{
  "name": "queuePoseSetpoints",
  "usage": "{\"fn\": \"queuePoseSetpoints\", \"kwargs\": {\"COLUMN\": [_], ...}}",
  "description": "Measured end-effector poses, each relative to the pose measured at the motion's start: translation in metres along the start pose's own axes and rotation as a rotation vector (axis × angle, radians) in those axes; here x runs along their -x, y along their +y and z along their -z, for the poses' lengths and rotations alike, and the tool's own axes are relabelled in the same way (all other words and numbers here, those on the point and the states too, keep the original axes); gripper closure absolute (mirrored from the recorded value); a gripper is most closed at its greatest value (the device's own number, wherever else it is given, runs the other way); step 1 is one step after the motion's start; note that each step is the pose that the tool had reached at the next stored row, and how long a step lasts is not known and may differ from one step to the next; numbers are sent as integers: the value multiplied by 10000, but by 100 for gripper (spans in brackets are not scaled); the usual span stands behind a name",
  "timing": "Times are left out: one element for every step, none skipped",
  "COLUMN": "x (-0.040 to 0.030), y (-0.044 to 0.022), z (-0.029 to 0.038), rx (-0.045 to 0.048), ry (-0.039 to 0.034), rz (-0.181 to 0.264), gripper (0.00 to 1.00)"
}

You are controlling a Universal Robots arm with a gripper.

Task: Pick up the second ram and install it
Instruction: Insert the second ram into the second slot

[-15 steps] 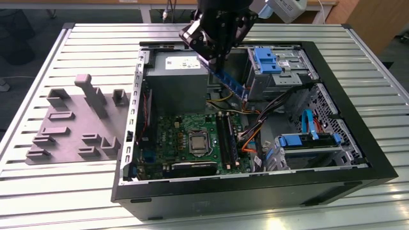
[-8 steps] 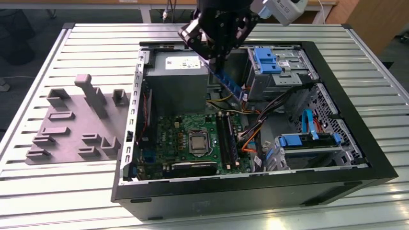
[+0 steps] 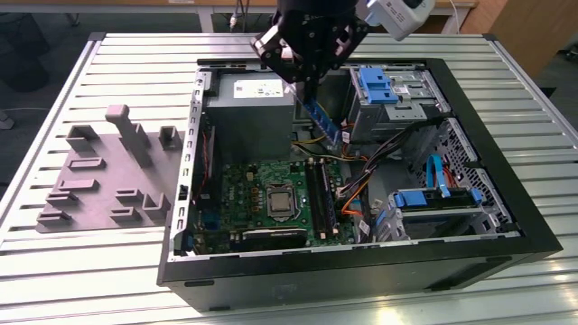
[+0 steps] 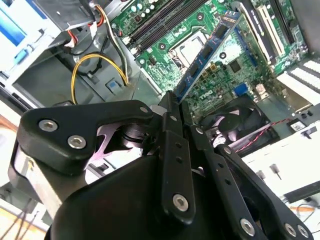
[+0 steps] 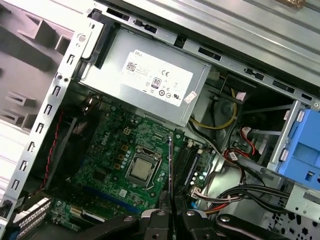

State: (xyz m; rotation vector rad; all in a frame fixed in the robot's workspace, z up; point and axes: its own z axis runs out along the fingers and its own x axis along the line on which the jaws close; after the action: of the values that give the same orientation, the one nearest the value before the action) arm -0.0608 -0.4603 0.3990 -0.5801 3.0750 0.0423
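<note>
My gripper (image 3: 307,89) hangs over the open computer case (image 3: 361,264), shut on the second ram (image 3: 323,122). The ram is a thin blue-green stick that slants down from the fingers, above the gap between the power supply and the drive cage. In the second wrist view the ram (image 4: 210,50) reaches out from the gripper (image 4: 172,102) over the motherboard. Edge-on in the first wrist view, the ram (image 5: 170,170) lines up beside the black slot rails (image 5: 184,162), well above them. On the motherboard (image 3: 262,179) the slot rails (image 3: 321,196) lie right of the processor socket (image 3: 281,202).
A grey power supply (image 3: 248,108) fills the case's back corner. Blue drive carriers (image 3: 375,84) (image 3: 434,200) and bundles of cables (image 3: 370,176) crowd the exterior view's right side. A grey plastic tray (image 3: 99,183) with upright blocks lies on the slatted table to the exterior view's left.
</note>
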Motion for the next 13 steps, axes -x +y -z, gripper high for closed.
{"fn": "queuePoseSetpoints", "kwargs": {"x": [0,0,0,0,0,0,0,0,0,0,0,0,0], "y": [0,0,0,0,0,1,0,0,0,0,0,0,0], "z": [0,0,-1,-1,-1,0,0,-1,-1,-1,-1,-2,-2], "rx": [-2,-4,-5,-7,-9,-12,-14,-15,-18,-19,-21,-23,-25], "ry": [-3,-6,-9,-12,-14,-16,-19,-22,-24,-28,-31,-34,-37], "rz": [-111,-223,-335,-448,-559,-673,-787,-901,-1012,-1127,-1244,-1376,-1498], "gripper": [86,86,86,86,86,86,86,86,86,86,86,86,86]}}
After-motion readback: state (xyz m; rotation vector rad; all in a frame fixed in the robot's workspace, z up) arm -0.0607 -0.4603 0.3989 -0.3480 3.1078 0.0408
